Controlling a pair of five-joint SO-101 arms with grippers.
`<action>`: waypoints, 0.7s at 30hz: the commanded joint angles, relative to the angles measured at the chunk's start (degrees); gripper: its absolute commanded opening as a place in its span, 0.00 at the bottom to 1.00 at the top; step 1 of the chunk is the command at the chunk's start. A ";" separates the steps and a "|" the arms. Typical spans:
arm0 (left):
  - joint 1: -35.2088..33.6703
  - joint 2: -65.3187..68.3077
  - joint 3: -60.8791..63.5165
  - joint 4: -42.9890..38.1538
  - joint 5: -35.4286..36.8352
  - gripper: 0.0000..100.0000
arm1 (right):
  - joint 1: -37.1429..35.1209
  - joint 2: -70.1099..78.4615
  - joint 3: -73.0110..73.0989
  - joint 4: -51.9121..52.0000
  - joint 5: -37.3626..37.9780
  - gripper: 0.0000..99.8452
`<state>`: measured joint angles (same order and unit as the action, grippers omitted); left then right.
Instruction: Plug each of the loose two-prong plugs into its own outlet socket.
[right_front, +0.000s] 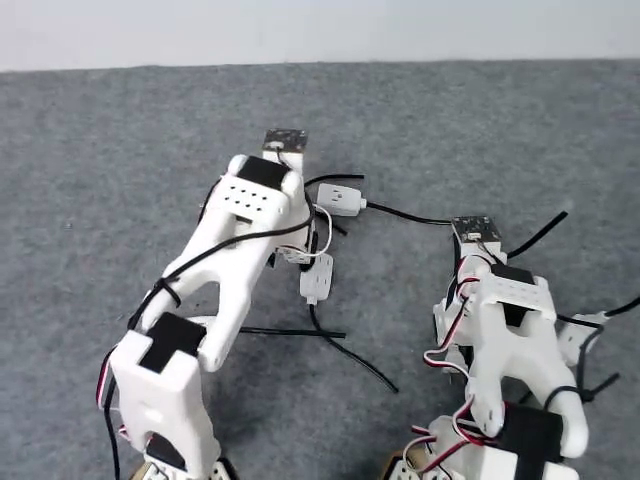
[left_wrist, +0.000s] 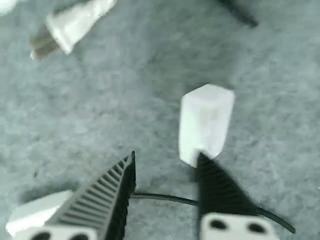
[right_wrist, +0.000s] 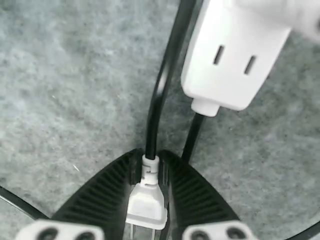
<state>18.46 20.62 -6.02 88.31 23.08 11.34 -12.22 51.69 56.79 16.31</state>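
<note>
right gripper (right_wrist: 148, 159) pinched narrow on a white plug (right_wrist: 146, 202), black cord (right_wrist: 162, 90) out past the tips, slotted socket (right_wrist: 232, 55) just beyond, apart. left gripper (left_wrist: 166, 159) spread wide, holding nothing; socket block (left_wrist: 206, 122) beside one tip, loose plug (left_wrist: 75, 25) farther off. from above: far socket (right_front: 340, 200) at 3 o'clock of the left wrist (right_front: 262, 190), near socket (right_front: 316, 278) at 5 o'clock.

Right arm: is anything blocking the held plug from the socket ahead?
Nothing visible. The right gripper clamps the plug; only carpet and the socket's own black cord lie before the socket.
</note>
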 joint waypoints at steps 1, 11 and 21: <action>1.58 -3.34 0.66 -4.31 -0.97 0.02 | -0.22 -1.63 -1.23 -0.75 0.70 0.01; 3.16 -1.67 0.92 -9.58 1.23 0.01 | -0.31 -1.80 -1.23 -0.75 0.79 0.01; 7.82 -4.57 13.85 -27.25 1.23 0.01 | -0.13 -1.71 -1.23 -0.66 2.11 0.01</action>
<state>25.58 19.03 5.05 67.21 23.69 11.34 -12.22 51.69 56.79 17.63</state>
